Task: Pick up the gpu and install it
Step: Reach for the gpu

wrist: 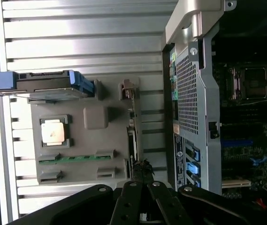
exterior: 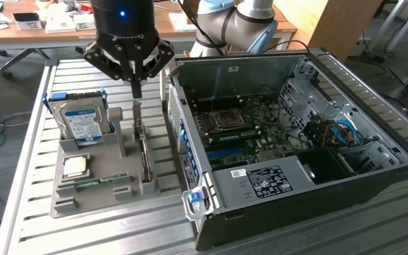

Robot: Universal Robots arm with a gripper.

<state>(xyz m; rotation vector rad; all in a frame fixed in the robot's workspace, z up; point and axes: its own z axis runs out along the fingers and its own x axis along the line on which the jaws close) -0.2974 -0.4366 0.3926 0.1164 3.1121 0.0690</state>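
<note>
One arm (exterior: 126, 24) hangs down in the exterior view's upper left, its gripper (exterior: 136, 94) pressed together at the top end of the graphics card (exterior: 142, 143), which stands on edge in the grey tray (exterior: 104, 201); a grip I cannot confirm. From the wrist, the card is a thin line. One hard drive (exterior: 83, 125), one processor (exterior: 75, 166), two memory sticks (exterior: 94, 181), one computer case (exterior: 296, 212).

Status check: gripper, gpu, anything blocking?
Gripper shut, at gpu top edge. Gpu upright on edge in gray holder tray, not in computer case. Hard drive stands apart in same tray.
</note>
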